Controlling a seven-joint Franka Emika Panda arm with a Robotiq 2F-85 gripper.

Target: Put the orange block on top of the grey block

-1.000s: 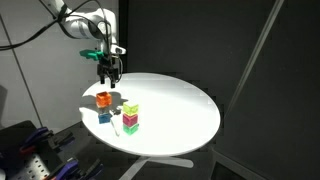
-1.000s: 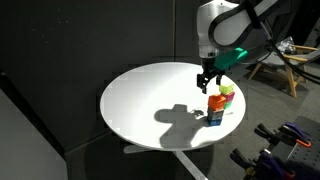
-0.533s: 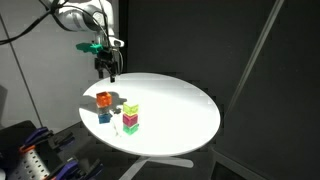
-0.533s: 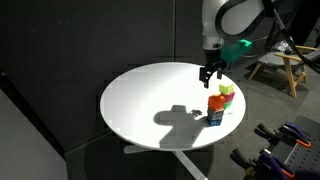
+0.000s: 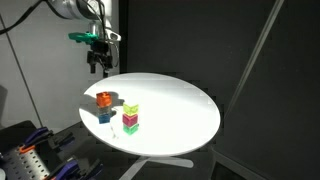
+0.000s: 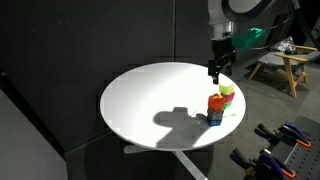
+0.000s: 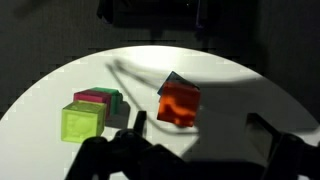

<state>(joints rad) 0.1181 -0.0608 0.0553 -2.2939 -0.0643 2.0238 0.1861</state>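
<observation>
The orange block point(image 5: 104, 100) sits on top of the grey block point(image 5: 105, 116) on the round white table point(image 5: 175, 105); the stack also shows in an exterior view point(image 6: 215, 103). In the wrist view the orange block point(image 7: 179, 103) hides nearly all of the grey block beneath it. My gripper point(image 5: 97, 64) hangs well above the stack, open and empty; it also shows in an exterior view point(image 6: 215, 71). Its dark fingers frame the bottom of the wrist view point(image 7: 200, 145).
A yellow-green cube point(image 5: 131, 110) sits on a magenta cube point(image 5: 131, 123) beside the stack. In the wrist view the yellow-green cube point(image 7: 83, 121) stands left of the orange block. The table's edge lies close to both stacks.
My gripper has risen straight up away from the stack over the last second. The orange block stays on the grey block.
</observation>
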